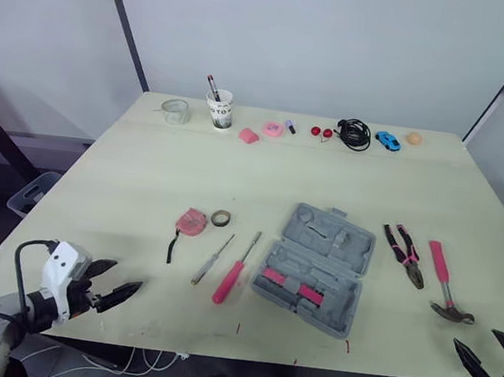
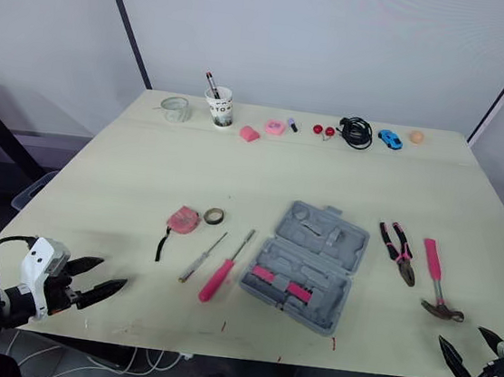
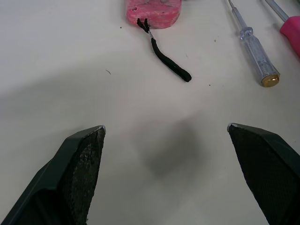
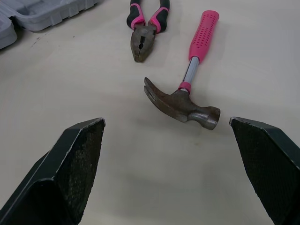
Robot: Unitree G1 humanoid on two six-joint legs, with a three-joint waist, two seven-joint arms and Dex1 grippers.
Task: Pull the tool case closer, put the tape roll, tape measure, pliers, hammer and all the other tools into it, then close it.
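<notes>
Both claws hang at the near edge of the bench, wide open and holding nothing. The left claw point(image 1: 123, 278) and the right claw point(image 1: 474, 338) each have bare benchtop between their fingers.

The case point(image 1: 316, 264) lies open and flat, ahead of both claws and between them, inward of each. Its hinge line and long axis run across the bench, skewed so that the right end sits nearer the near edge. The right claw looks a little the closer, and the case's near right corner is the part it would reach first. For the pull, I judge that arm the better placed. The move depends on getting a finger over the case's near wall or front rim.

The half of the case nearer the claws holds a pink-handled piece in its moulded slots. The far half shows grey recesses, and I cannot tell if anything sits in them.

Just ahead of the right claw is the hammer point(image 4: 190, 96), head toward the claw and handle pointing away. The pliers point(image 4: 145, 33) lie beyond it toward the case, nose toward the claw.

Ahead of the left claw sits the tape measure point(image 3: 153, 10), its black strap trailing back toward the claw. The tape roll point(image 1: 220, 218) is just beside it. Two screwdrivers point(image 1: 225, 267) lie between the tape measure and the case, shafts pointing away.
</notes>
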